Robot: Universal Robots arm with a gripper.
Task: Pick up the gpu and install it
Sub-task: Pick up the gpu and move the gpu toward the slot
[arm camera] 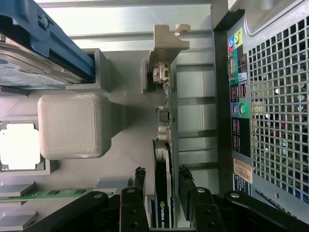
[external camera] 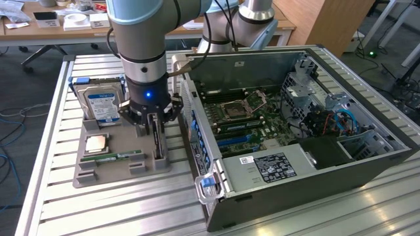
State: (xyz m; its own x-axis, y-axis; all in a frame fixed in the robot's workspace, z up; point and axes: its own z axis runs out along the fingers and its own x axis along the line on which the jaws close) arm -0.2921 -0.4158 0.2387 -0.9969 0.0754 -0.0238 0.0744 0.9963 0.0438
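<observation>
One gpu [external camera: 157,142] [arm camera: 163,198] stood on edge in gray holder [external camera: 118,173] slot on surface [external camera: 98,211], directly under end effector [external camera: 156,127] [arm camera: 162,181]. End effector half apart, fingers [arm camera: 140,181] straddling card with slim gaps, not clamped. Long axis ran parallel to computer case [external camera: 295,177] side; metal bracket [arm camera: 166,46] end pointed toward hard drive [external camera: 102,105].

The gripper [external camera: 156,132] is occupying the room directly above the gpu [external camera: 158,150]. Just beside the gpu, the computer case [external camera: 200,152] is walling off one side, leaving only a narrow gap. On the gpu's other side, a grey block [arm camera: 72,125] and the hard drive [external camera: 102,105] are standing farther off, leaving wider room.
</observation>
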